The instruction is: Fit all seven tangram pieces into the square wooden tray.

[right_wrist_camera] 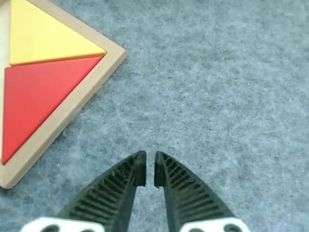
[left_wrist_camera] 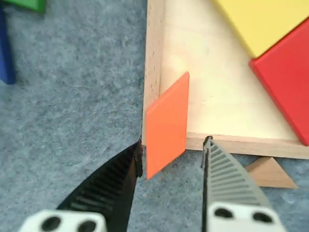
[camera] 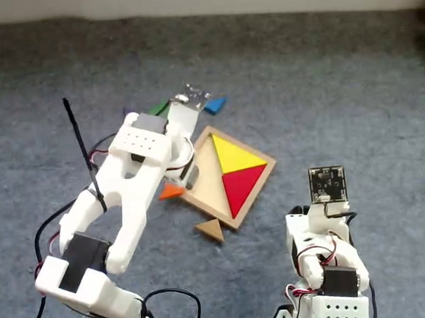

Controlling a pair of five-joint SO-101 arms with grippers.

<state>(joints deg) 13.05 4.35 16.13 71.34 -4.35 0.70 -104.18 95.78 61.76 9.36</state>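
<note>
Left wrist view, orange piece (left_wrist_camera: pixel 166 125) leaning on tray (left_wrist_camera: pixel 153 58)

Grey carpeted counter (camera: pixel 324 84), square wooden tray (camera: pixel 258 192) lying flat near the middle, tan triangle (camera: pixel 211 229) just beside the tray's near corner, orange piece (left_wrist_camera: pixel 166 123) tilted against its rim, green piece (camera: pixel 158 109) and blue piece (camera: pixel 215 105) beyond the far corner.

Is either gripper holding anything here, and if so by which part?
Nothing looks gripped. The orange piece leans on the tray rim between the left gripper's open fingers, clear of the grey finger. The right gripper is shut on nothing.
</note>
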